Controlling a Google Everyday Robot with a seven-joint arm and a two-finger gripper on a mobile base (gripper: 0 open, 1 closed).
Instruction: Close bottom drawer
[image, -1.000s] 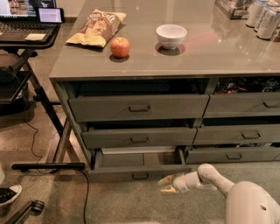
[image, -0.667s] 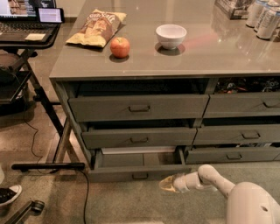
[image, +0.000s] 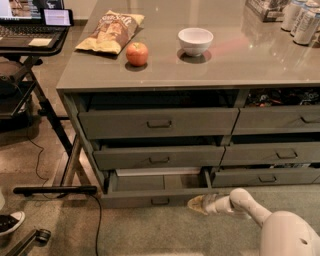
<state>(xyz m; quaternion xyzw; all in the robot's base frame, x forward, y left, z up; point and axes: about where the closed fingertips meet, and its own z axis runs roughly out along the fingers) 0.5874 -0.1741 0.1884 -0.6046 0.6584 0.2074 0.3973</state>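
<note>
Bottom drawer (image: 150, 198) sits at the foot of the left stack, pulled out toward the near side, with a white tray (image: 157, 171) showing inside and a small dark handle (image: 160, 201) on its low front. The hand (image: 196, 204) is low by the floor, just off the right end of that front panel; contact unclear, and cannot tell whether it is clenched or released. On the table (image: 230, 67): chip bag (image: 111, 31), apple (image: 137, 53), white bowl (image: 195, 40).
</note>
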